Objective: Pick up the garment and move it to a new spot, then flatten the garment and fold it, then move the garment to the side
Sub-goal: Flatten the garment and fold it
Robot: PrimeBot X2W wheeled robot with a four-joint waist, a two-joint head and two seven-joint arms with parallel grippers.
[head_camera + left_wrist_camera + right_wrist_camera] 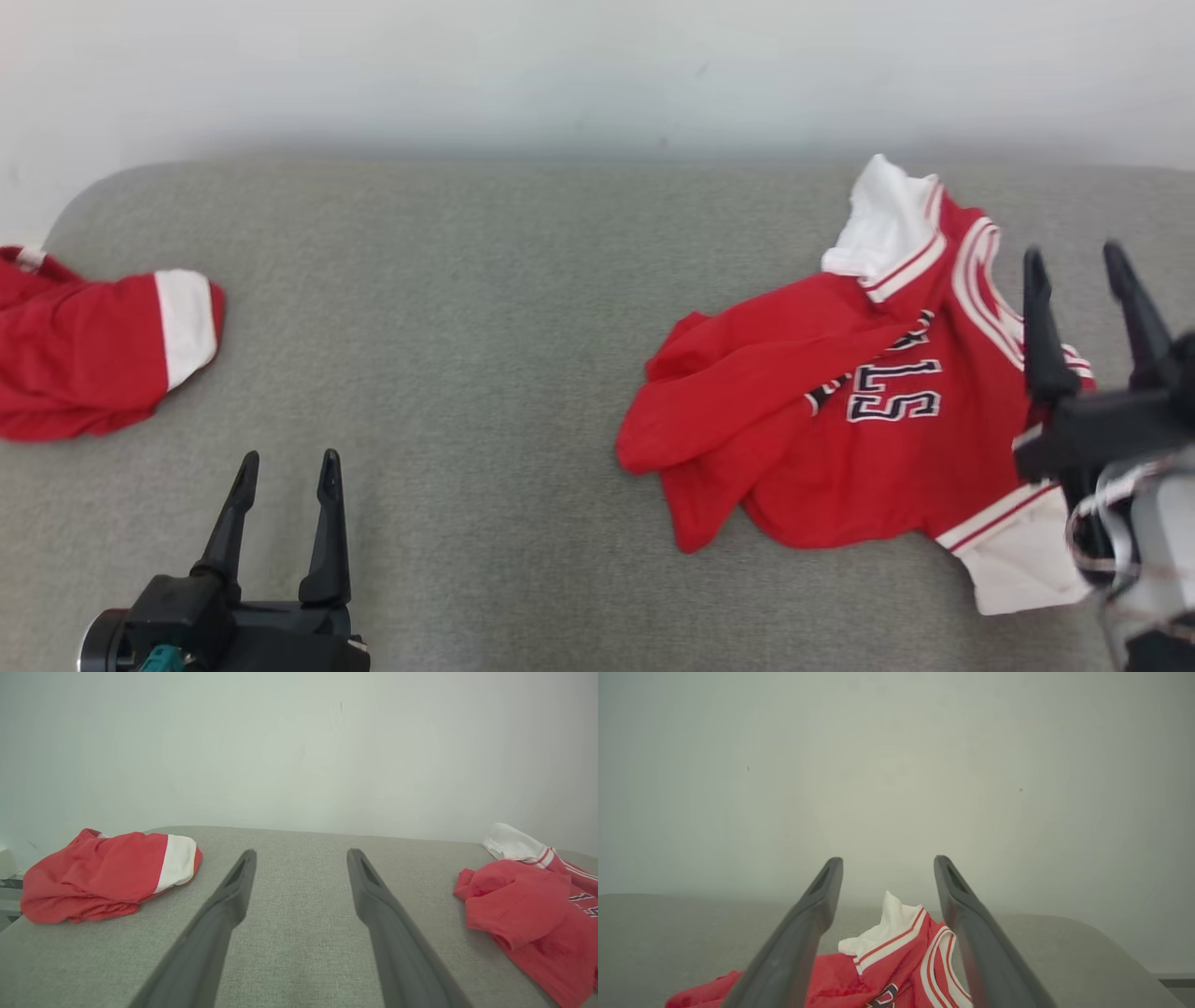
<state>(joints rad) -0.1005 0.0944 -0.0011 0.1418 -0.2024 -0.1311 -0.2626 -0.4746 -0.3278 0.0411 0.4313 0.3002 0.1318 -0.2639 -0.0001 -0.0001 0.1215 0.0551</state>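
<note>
The garment (840,420), a red jersey with white sleeves, striped trim and dark-and-white lettering on the chest, lies rumpled on the right part of the grey cushion (467,327). One white sleeve points toward the cushion's far edge. The other lies toward its near right corner. A loose red fold spreads from the jersey's body toward the cushion's middle and covers part of the lettering.

The right gripper (1072,250) is over the cushion's right end, above the jersey's collar side. Its two dark fingers are spread wide with nothing between them. In the right wrist view the gripper (887,859) frames the far white sleeve and striped collar of the jersey (896,961), which lie below the gap. The fingertips stand out against the pale wall.

The left gripper (289,456) is at the cushion's near edge, left of its middle, with fingers parted wide and empty, pointing toward the far edge. In the left wrist view only bare grey fabric lies between the fingers of that gripper (302,851), and the jersey (523,900) is off to the cushion's right.

A second red garment (84,364) with a white band is bunched at the cushion's left end, well apart from the jersey, and it also appears in the left wrist view (103,872). A pale wall (560,65) rises behind the cushion's far edge.
</note>
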